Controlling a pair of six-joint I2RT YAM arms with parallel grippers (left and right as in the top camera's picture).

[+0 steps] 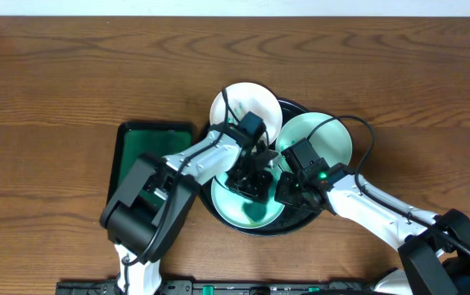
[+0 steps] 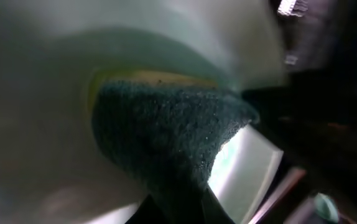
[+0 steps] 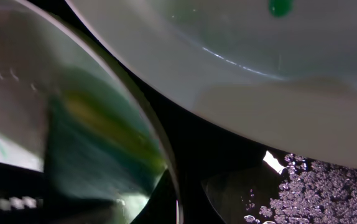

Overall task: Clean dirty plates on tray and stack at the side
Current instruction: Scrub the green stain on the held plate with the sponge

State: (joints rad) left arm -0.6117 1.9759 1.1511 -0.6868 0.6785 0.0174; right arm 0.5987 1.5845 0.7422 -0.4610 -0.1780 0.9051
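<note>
Sponge (image 2: 166, 137) on plate (image 1: 257, 215) (left claw (image 1: 249, 185))

Robot lab: arms (image 1: 202, 160), wooden table (image 1: 47, 74)

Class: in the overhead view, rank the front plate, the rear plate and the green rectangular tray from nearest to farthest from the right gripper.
1. The front plate, just left of the right gripper.
2. The rear plate, at the black tray's far side.
3. The green rectangular tray, far left, off the black tray.

A wooden worktop (image 1: 55, 74) is seen; the tray (image 1: 294, 106) is set on it, a green rectangular tray (image 1: 133, 152) just left of that.
</note>
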